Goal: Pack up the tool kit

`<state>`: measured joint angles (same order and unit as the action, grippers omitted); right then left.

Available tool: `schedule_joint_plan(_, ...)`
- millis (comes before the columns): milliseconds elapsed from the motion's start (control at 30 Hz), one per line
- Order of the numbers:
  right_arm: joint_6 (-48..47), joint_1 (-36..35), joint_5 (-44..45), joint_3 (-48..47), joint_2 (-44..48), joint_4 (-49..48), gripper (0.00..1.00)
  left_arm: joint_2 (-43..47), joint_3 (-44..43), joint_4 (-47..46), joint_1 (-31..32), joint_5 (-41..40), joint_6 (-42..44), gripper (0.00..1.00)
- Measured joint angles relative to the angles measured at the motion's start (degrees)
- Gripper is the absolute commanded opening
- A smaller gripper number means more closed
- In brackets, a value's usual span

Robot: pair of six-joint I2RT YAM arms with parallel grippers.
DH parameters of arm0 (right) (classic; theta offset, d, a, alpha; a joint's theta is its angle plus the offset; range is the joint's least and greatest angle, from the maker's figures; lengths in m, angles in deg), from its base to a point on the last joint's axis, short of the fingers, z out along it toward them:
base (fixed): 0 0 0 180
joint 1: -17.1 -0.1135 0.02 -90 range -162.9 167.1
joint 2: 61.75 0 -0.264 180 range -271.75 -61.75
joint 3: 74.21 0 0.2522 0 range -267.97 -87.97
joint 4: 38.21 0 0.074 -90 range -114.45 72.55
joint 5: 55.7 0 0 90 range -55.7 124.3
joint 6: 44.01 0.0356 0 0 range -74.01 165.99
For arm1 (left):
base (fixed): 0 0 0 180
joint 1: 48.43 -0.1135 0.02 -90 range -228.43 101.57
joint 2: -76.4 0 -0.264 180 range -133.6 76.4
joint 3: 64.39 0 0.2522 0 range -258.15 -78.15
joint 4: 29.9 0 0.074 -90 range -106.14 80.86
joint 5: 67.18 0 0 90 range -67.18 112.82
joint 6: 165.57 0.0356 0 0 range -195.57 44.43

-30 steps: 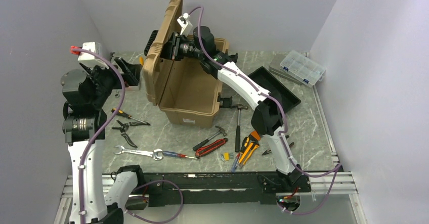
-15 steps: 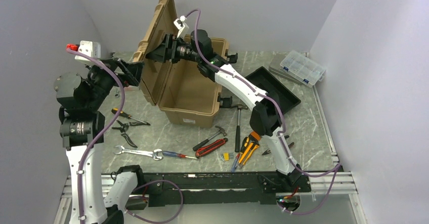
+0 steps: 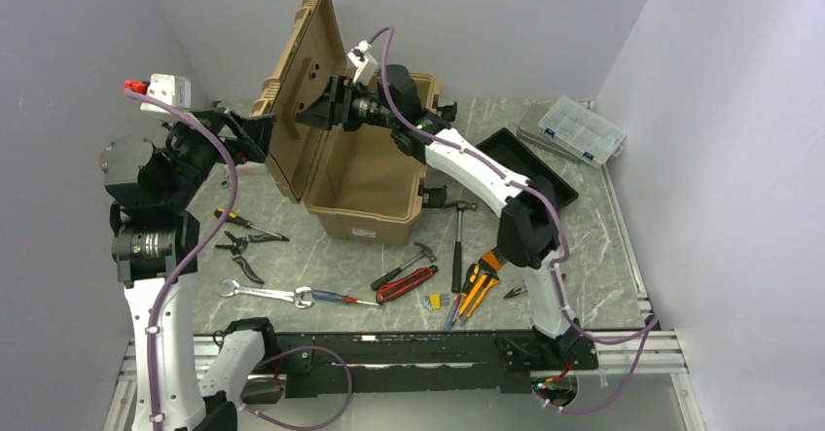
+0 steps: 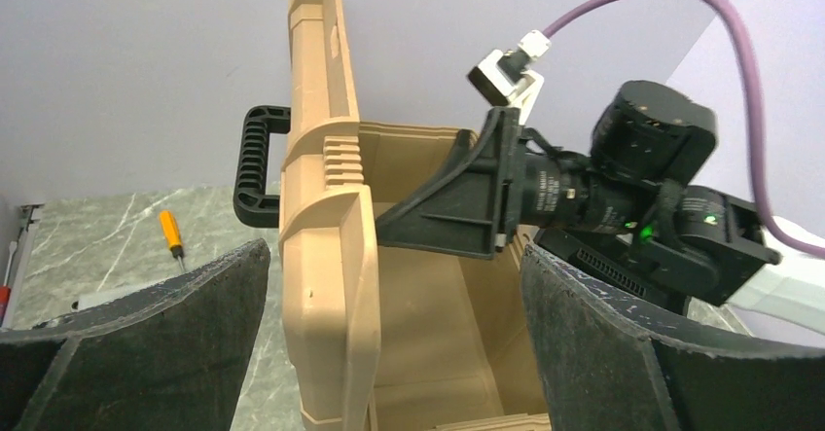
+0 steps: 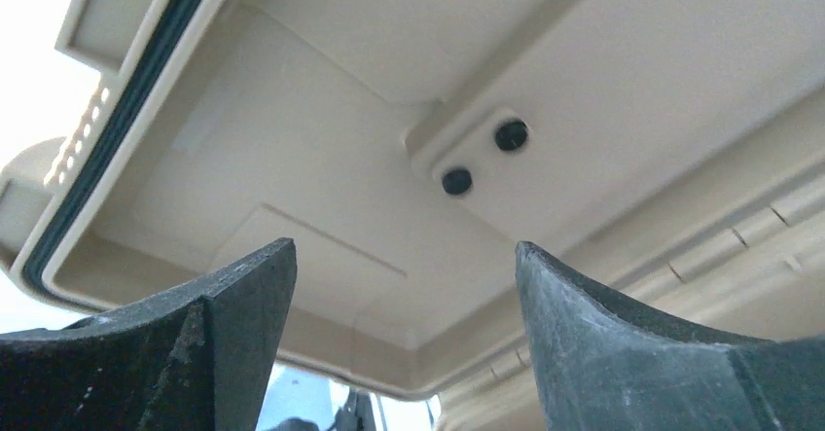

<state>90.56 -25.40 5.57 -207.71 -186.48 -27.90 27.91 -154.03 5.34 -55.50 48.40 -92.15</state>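
Two sets of jaws, both spread wide. Right jaws up close to the inner face of the lid (image 5: 321, 159), a pale tan surface with black studs (image 5: 511, 135) and a dark seal strip (image 5: 126, 110) along the rim; touching or not, cannot tell. Left jaws open to either side of the lid's free edge, black handle (image 4: 255, 163) on the outer face just beyond. Around them the tool kit (image 3: 365, 173), toward the back of the bench (image 3: 603, 256) near its middle: large tan hard box, lid standing upright on the left-side hinge, black latches (image 3: 435, 196) on the wall opposite. Just right of it, black insert tray (image 3: 545, 173). Nearer the arm bases, loose hand tools (image 3: 418, 261): hammers, pliers, spanner, screwdrivers. Far right corner, clear organiser case (image 3: 582, 129).
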Motion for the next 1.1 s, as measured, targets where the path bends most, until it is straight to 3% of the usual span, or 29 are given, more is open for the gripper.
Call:
schedule_joint_plan(300, -5.7, 5.2, 8.6, 16.9, 17.7, 5.9, 0.91, 0.5, 0.0, 0.3, 0.4, 5.6, -4.0, 0.99)
schedule_joint_plan(400, -8.2, 7.2, 12.5, 22.1, 23.6, 8.6, 0.91, 1.2, 0.0, 0.8, 3.6, 7.0, -5.7, 0.99)
schedule_joint_plan(433, -10.1, 8.3, 15.8, 27.4, 28.7, 11.7, 0.91, 1.6, 0.0, 2.2, 11.9, 5.9, -5.8, 0.99)
schedule_joint_plan(467, -10.1, 8.3, 15.8, 27.4, 28.7, 11.7, 0.91, 1.6, 0.0, 2.3, 12.4, 6.1, -5.8, 0.99)
schedule_joint_plan(633, -11.9, 10.3, 20.1, 38.5, 36.9, 15.0, 0.91, 0.4, -0.1, 5.6, 28.0, -1.1, -5.4, 0.98)
schedule_joint_plan(867, -13.1, 14.5, 24.3, 50.6, 47.2, 17.8, 0.91, -3.0, 6.4, 8.7, 48.6, -18.1, -5.7, 0.96)
schedule_joint_plan(1100, -14.1, 14.8, 25.4, 56.2, 50.9, 18.4, 0.91, -6.3, 16.8, 11.0, 59.2, -29.8, -11.0, 0.94)
